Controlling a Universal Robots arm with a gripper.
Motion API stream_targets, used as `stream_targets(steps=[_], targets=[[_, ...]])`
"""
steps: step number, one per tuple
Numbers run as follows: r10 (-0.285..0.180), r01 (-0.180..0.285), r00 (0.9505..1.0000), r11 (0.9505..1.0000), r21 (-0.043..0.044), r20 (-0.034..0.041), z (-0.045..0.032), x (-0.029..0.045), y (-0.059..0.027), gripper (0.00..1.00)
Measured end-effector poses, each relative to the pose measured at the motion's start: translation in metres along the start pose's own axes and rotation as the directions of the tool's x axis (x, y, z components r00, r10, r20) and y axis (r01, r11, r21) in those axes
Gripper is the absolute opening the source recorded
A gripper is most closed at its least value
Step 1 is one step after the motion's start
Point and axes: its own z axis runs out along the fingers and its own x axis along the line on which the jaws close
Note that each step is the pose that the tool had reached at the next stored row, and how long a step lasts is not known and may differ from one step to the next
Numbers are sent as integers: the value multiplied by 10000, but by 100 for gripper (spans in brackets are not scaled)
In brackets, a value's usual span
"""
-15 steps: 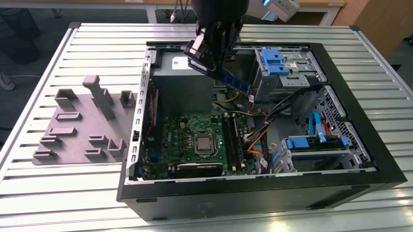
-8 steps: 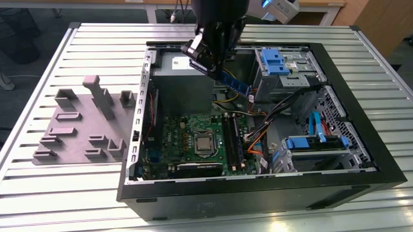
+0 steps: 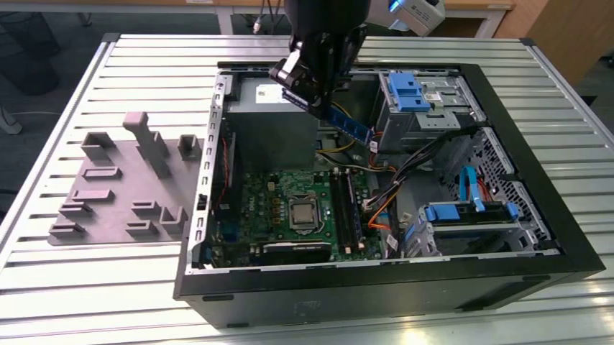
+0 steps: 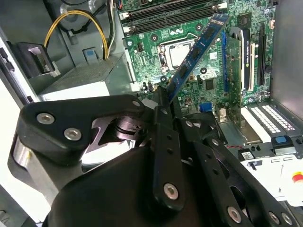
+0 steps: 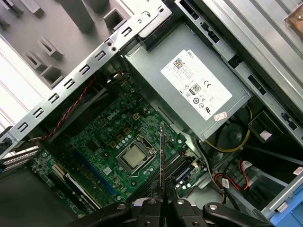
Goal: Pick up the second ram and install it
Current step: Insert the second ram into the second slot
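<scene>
Hand [image 3: 309, 95] up over the open computer case [image 3: 364, 287], fingers clamped near the middle of the second ram [image 3: 347, 126]. Holds that stick in the air above the case's inside, tilted, with one end slanting down into the case. Touches nothing in the case with it. In the second wrist view, hand [image 4: 163, 97] near the middle of the second ram [image 4: 199, 47], a blue-green strip with small black chips reaching out over the motherboard [image 4: 189, 80]. In the first wrist view, hand [image 5: 162, 202] gripping the second ram [image 5: 162, 156] edge-on, a thin dark line across the processor's side of the board. On the floor of the computer case: green motherboard [image 3: 278, 194], square silver processor [image 3: 304, 213] near its middle, long black memory slots [image 3: 346, 208] just beside the processor. At the end of the computer case under the hand: grey power supply [image 3: 273, 115]. Outside the computer case, just beside its wall: grey fixture plate [image 3: 115, 187] with upright blocks, flat on the slatted tabletop [image 3: 144, 72] carrying the case.
</scene>
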Motion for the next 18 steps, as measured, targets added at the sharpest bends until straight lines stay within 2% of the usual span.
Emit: stream_targets(steps=[6,10,14,18], targets=[[116,-116,9999,9999,5,0,1,0,0,14],[693,-693,9976,9976,28,1,9,0,0,14],[1419,-1419,9899,9899,59,2,21,1,0,14],[2126,-2126,9771,9771,87,8,34,1,0,14]])
